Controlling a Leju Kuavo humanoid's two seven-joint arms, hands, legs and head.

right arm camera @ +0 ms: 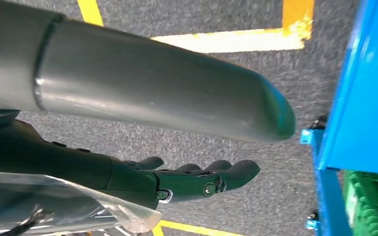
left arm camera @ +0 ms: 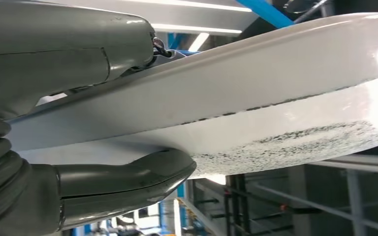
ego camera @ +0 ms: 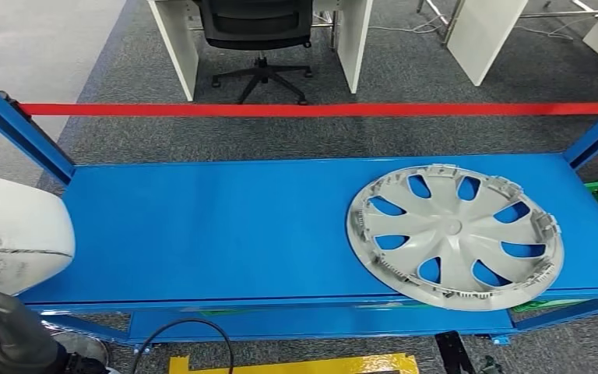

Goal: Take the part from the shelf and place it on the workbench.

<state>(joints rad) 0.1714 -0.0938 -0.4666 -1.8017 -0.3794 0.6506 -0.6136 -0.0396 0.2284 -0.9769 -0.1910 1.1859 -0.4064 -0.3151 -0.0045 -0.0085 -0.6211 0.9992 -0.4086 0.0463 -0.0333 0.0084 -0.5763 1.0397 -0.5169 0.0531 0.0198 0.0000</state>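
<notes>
The white part, a smooth curved panel with a dark-speckled underside, sits at the near left of the head view, overlapping the left end of the blue workbench and held in the robot's left hand. In the left wrist view the thumb lies under the panel and the darker fingers clamp its upper face, so the grip is a pinch across one edge. The step in hand looks like the set-down. To do it well, carry the panel rightward over bare blue surface, keep it level, and lower it until its underside rests fully before the fingers let go. It should stop well short of the grey wheel cover lying at the right end. The right hand hangs beside the bench frame over the grey carpet, fingers loosely extended and holding nothing, clear of the move.
</notes>
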